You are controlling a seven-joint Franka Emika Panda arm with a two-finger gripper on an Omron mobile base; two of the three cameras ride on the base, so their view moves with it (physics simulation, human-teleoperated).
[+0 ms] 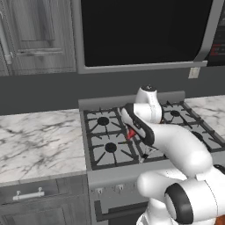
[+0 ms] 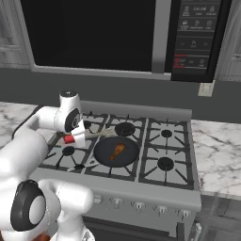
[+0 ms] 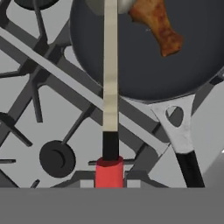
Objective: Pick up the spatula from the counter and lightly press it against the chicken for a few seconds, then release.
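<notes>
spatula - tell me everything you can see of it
The spatula has a red grip end, a short black neck and a long, flat cream shaft that looks wooden or plastic. The gripper is shut on the red end, holding it above the stove. Its far end reaches over the dark pan, beside the chicken; contact is unclear.

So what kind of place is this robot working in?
A home kitchen, apparently a rendered one: a gas stove with a frying pan holding a chicken drumstick, a microwave mounted above it, and marble counter alongside.
</notes>
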